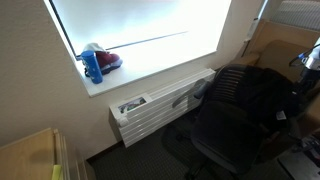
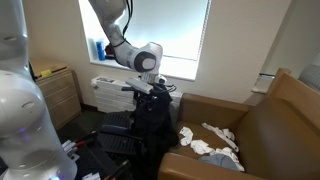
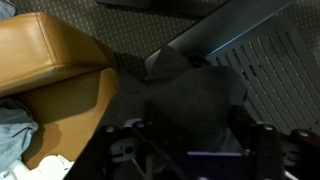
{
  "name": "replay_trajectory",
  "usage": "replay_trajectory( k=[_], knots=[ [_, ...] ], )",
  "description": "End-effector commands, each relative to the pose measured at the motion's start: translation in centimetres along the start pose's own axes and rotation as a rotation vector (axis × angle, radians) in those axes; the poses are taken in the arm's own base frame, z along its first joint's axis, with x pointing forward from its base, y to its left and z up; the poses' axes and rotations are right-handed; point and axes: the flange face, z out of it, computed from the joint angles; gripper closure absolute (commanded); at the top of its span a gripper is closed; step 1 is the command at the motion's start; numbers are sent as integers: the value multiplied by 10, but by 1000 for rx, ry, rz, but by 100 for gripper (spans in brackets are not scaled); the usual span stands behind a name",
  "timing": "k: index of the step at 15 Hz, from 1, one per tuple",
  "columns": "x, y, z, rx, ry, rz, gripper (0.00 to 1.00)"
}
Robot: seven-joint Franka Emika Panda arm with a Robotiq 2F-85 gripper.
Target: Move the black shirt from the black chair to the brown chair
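Observation:
The black shirt hangs in soft folds over the back of the black chair, and both show in an exterior view too, the shirt and the chair. My gripper is right at the top of the shirt. In the wrist view my gripper is open, with its fingers wide apart on either side of the shirt. The ribbed mesh back of the black chair is to the right. The brown chair stands close beside it, on the left in the wrist view.
Crumpled white cloths lie on the brown chair's seat. A white radiator sits under the window sill, which holds a blue bottle and a red object. A pale wooden cabinet stands by the wall.

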Motion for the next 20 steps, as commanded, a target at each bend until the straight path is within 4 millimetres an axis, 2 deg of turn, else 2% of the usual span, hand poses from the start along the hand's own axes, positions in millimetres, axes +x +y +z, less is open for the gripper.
replay_trajectory(
  k=[1,5,7,8,10,13,15,20],
  knots=[
    [7,2,1,-10,-5,37,51],
    [12,0,-8,-24,11,62,81],
    [16,-3,-20,-25,33,72,95],
    [16,-5,-28,-19,39,69,99],
    [16,-7,-53,-18,77,62,100],
    [9,-18,-110,-25,197,39,97],
    [-1,-24,-156,-14,324,49,97],
    [-34,-35,-284,73,554,182,97]
  ],
)
